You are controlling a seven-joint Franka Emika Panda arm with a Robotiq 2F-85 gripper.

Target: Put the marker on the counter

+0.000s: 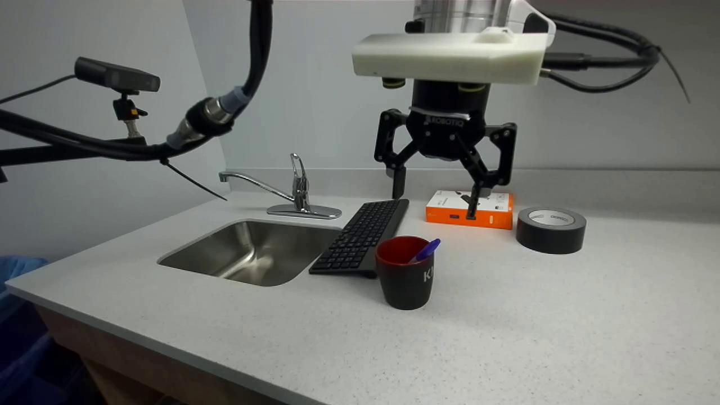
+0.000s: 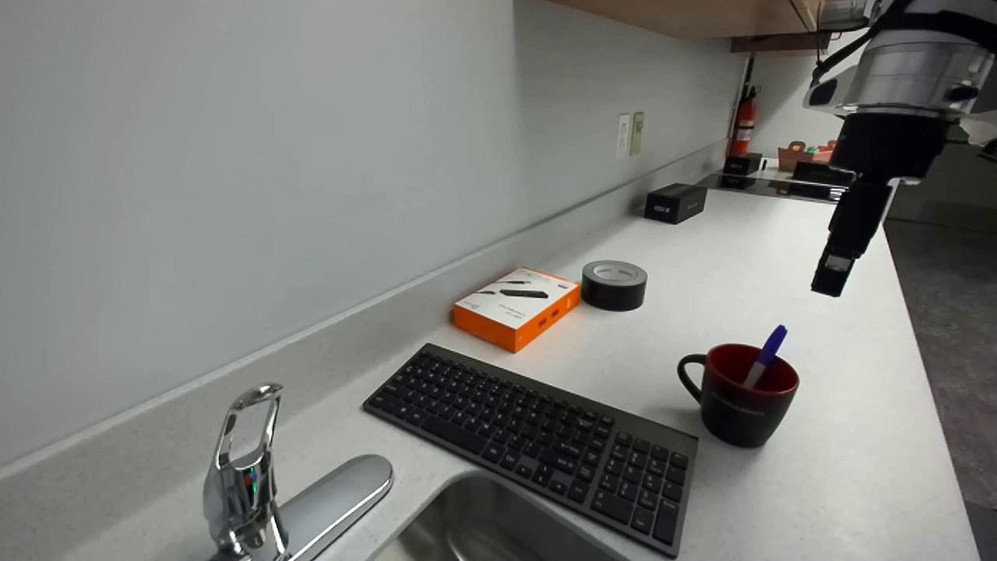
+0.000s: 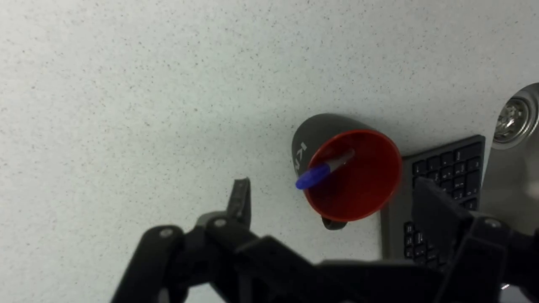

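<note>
Marker (image 2: 765,358) in sight, I face a grey wall (image 2: 311,195) and, running along it, a pale, speckled desk (image 1: 607,320) with a stainless steel sink (image 1: 247,253) let into it. Beside the sink lies a black computer keyboard (image 2: 537,452). My Robotiq hand (image 1: 434,206) hangs above the desk, well apart from it, its two fingers spread wide apart. Between sink and wall stands a chrome faucet (image 1: 302,197). Near the same wall I have an orange and white product box (image 2: 518,308), lying flat. A dark mug (image 2: 744,413) with a red inside stands upright just beside one end of the keyboard; in the wrist view its mouth shows between the two fingertips. Near the box, a roll of black tape (image 2: 614,292) lies on its flat side. As for the marker, I see it tilted inside that mug, its grey barrel down in the red and its blue cap poking up past the rim.
</note>
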